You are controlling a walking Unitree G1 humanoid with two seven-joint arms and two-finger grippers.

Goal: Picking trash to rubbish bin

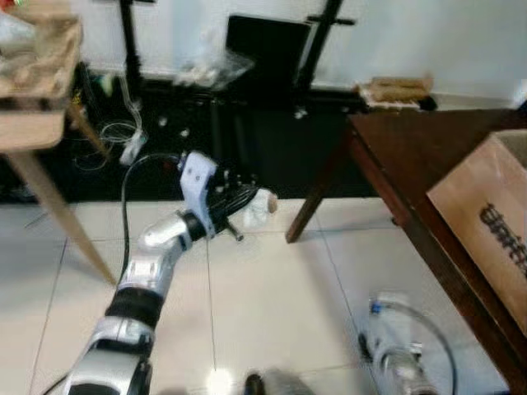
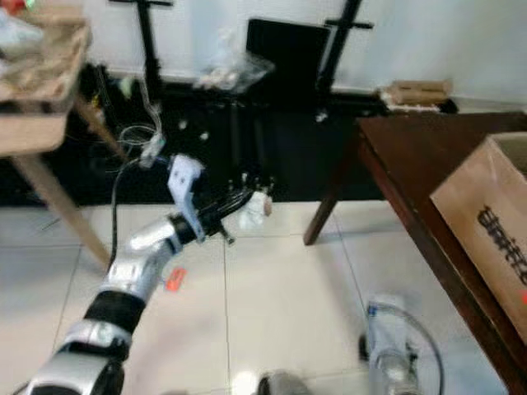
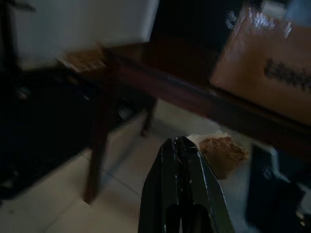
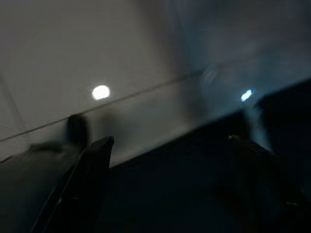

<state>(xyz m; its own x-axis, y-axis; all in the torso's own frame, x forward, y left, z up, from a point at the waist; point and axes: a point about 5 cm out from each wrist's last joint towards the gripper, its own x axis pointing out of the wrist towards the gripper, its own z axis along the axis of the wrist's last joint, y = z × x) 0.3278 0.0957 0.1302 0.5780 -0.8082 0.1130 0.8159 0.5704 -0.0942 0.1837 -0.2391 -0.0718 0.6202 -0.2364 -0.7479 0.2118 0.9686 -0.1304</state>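
Your left end effector (image 1: 247, 206) is raised out ahead of you over the white tiled floor (image 1: 263, 296), its two black fingers pressed together on a crumpled piece of trash (image 1: 260, 209); in the left wrist view that trash (image 3: 221, 153) reads as a brownish, wrinkled wad sitting just past the closed fingertips (image 3: 181, 145), held clear of the floor; to your right stands a dark wooden table (image 1: 428, 173) with a cardboard box (image 1: 490, 222) on it, printed with dark lettering that is too blurred to read; one table leg (image 1: 317, 197) comes down to the tiles just beside the held trash as you see it from the head camera; on your left a pale wooden table (image 1: 33, 123) carries a tan heap of stuff whose nature you cannot make out; beyond both, against the wall, you have black stands (image 1: 132, 41), loose white cables (image 1: 123, 136) and a clear plastic bag (image 1: 206, 70) on a dark mat; your right end effector (image 4: 170, 184) hangs low in the shade, its fingers spread apart in the dark right wrist view above the shiny tiles.
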